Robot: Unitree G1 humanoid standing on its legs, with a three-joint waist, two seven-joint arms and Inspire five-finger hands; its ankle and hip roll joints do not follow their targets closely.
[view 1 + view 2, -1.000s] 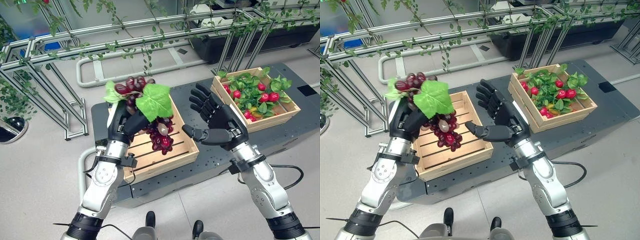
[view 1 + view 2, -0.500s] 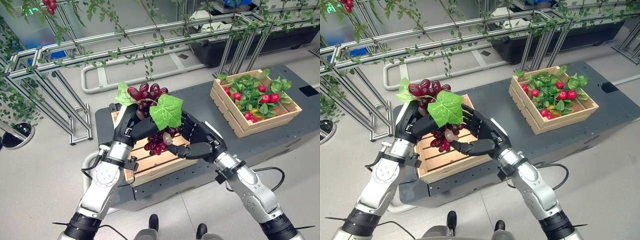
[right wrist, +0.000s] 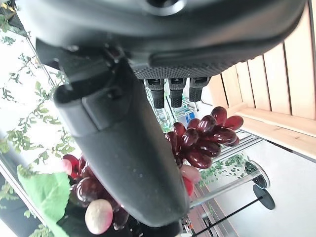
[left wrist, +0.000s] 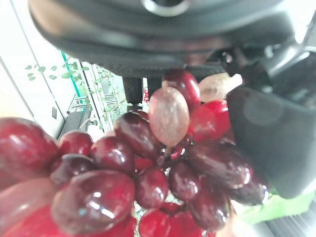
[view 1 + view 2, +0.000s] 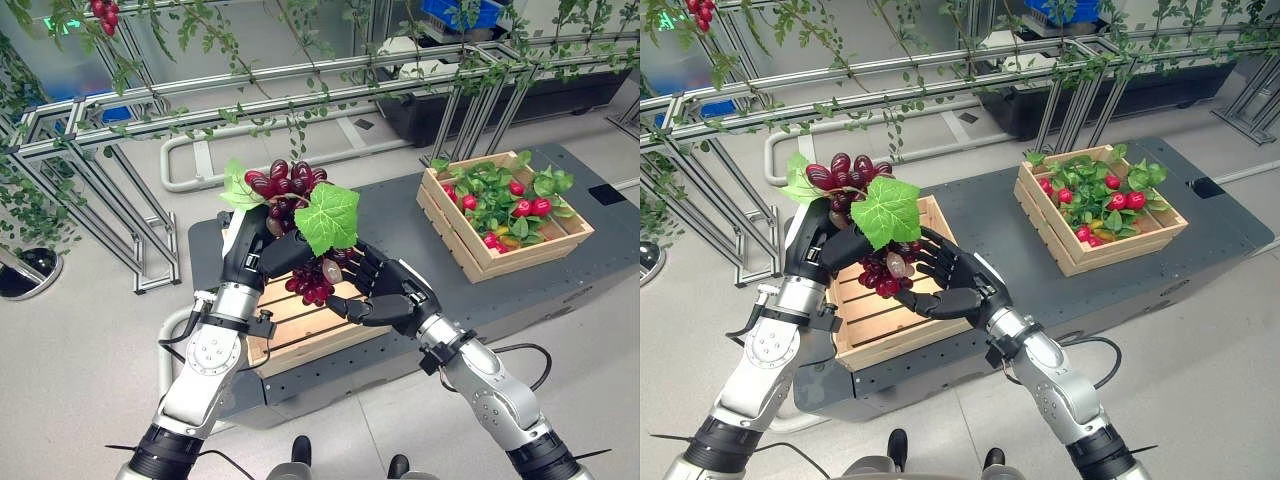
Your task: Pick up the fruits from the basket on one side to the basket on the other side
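The robot's left hand [image 5: 262, 250] is curled round the stem end of a bunch of dark red grapes [image 5: 300, 235] with big green leaves [image 5: 326, 218], holding it up in the air over the near wooden crate [image 5: 300, 325], which sits on a dark grey platform [image 5: 400, 215]. The bunch hangs clear of the crate's slats. The right hand [image 5: 392, 295] is cupped just under and beside the lower grapes, fingers spread and relaxed, thumb pointing toward the left hand; from here I can't tell whether it actually touches the fruit. Further along the platform, on the robot's right, stands a second crate [image 5: 470, 250], well apart from the first, packed with leaves and small red fruits [image 5: 530, 207].
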